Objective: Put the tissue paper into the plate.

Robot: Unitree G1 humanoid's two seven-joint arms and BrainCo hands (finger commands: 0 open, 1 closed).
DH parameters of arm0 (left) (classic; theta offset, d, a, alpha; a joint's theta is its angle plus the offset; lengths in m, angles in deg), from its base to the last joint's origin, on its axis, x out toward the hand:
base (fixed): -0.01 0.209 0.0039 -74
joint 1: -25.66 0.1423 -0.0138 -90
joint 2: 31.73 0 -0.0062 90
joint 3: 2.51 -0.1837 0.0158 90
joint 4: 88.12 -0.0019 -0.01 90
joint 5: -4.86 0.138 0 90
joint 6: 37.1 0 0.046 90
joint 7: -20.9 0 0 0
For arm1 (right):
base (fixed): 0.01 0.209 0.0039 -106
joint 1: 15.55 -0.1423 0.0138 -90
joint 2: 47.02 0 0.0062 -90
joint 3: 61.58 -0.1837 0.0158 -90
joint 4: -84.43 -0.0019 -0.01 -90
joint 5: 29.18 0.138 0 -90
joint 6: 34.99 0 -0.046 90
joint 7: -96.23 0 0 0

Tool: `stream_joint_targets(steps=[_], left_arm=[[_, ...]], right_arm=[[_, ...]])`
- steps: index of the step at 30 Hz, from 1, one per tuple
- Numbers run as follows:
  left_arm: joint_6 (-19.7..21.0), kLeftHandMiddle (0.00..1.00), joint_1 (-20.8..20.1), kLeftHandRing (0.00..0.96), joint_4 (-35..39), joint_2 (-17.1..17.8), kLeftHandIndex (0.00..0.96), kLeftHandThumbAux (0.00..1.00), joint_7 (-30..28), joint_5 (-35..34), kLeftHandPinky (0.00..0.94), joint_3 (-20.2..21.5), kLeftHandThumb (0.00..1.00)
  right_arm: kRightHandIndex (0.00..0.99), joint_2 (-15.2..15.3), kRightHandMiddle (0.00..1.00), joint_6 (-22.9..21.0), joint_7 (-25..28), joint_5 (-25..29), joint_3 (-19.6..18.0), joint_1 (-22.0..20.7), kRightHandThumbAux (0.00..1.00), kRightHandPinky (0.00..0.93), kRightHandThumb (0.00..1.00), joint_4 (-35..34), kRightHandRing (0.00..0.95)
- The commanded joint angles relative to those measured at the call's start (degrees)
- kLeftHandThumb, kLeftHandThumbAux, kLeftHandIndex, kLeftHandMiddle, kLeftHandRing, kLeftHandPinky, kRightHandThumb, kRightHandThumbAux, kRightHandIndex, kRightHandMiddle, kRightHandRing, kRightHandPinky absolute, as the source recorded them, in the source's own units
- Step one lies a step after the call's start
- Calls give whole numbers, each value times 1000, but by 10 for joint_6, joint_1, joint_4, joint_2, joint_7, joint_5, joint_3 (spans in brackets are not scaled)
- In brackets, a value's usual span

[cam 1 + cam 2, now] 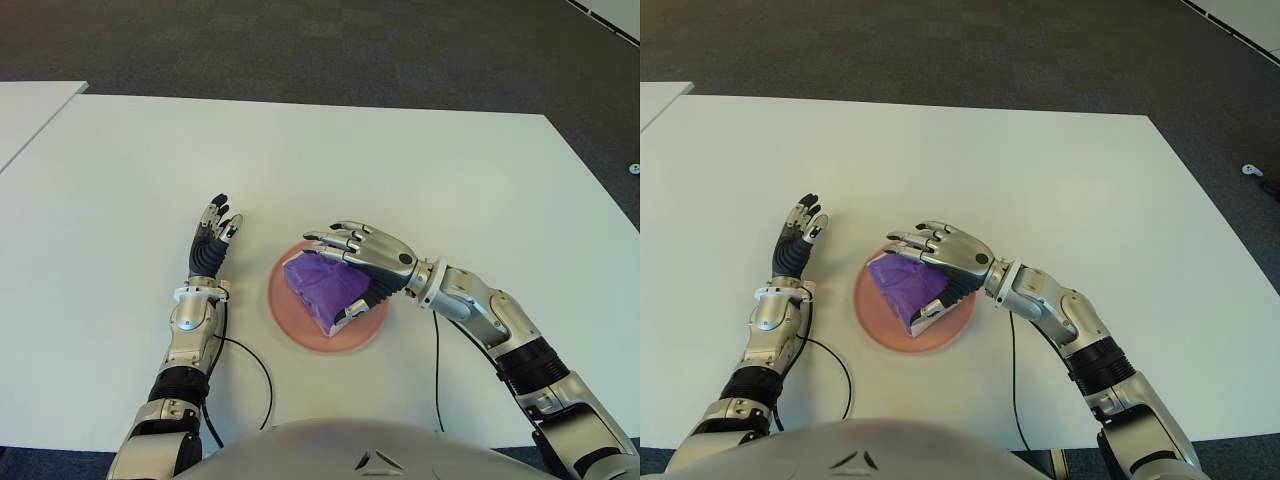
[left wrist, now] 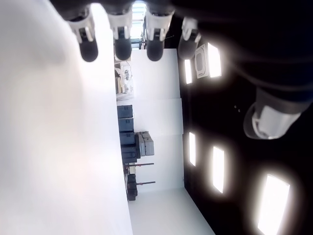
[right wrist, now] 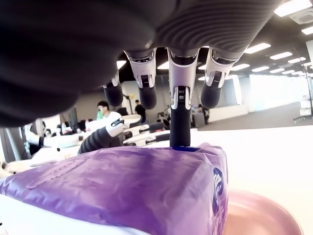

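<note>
White table (image 1: 420,170), pink plate (image 1: 285,325) mid-front. Purple tissue pack (image 1: 325,288) already on plate. Right hand (image 1: 365,262) over pack, fingers extended, thumb at edge, probably letting go. Lift straight up, don't drag pack. Left hand (image 1: 212,240) beside plate, open, idle.

I saw a broad white rectangular table (image 1: 400,170) filling most of the head camera's view, its far edge meeting dark grey carpeted floor (image 1: 300,45). A round, shallow pink plate (image 1: 282,300) sat directly on the tabletop near the front edge, roughly in the middle. Thin black cables (image 1: 262,372) lay looped on the white surface just beside the plate on my left, and another ran along the surface to the plate's right. A second white tabletop (image 1: 30,110) adjoined the table at the far left.
</note>
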Motion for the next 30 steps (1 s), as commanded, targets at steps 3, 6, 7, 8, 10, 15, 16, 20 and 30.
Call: stream_joint_targets(steps=[3, 6, 7, 8, 10, 15, 16, 20, 30], left_arm=[[23, 0, 23, 0, -27, -3, 0, 467, -9, -3, 0, -1, 0], [18, 0, 23, 0, -29, -3, 0, 460, -4, 1, 0, 0, 0], [17, 0, 22, 0, -30, -3, 0, 457, -3, 2, 0, 0, 0], [16, 0, 22, 0, -30, -4, 0, 453, -1, 4, 0, 0, 0], [15, 0, 22, 0, -30, -4, 0, 445, 2, 6, 0, 0, 0], [11, 0, 22, 0, -31, -5, 0, 436, 6, 8, 0, 1, 0], [11, 0, 22, 0, -30, -6, 0, 435, 7, 9, 0, 1, 0], [10, 0, 22, 0, -27, -8, 0, 434, 9, 10, 0, 1, 0], [20, 0, 27, 0, -14, -9, 0, 440, 6, 6, 0, 2, 0]], right_arm=[[0, -2, 0, 4, 6, 23, -4, -1, 225, 0, 93, 7, 0], [0, -6, 0, -7, 16, 55, -17, -3, 231, 0, 87, -1, 0], [0, -6, 0, -9, 19, 63, -20, -4, 232, 0, 86, -3, 0], [0, -7, 0, -14, 25, 75, -25, -6, 234, 0, 83, -6, 0], [0, -9, 0, -20, 33, 89, -31, -7, 242, 0, 77, -9, 0], [0, -21, 0, -66, 71, 174, -65, -21, 265, 0, 80, -21, 0], [0, -20, 0, -86, 83, 195, -78, -28, 267, 0, 81, -26, 0], [0, -25, 0, -151, 109, 256, -121, -34, 278, 0, 95, -53, 0], [0, -121, 0, -121, -2, 328, -189, -5, 250, 0, 121, 61, 0]])
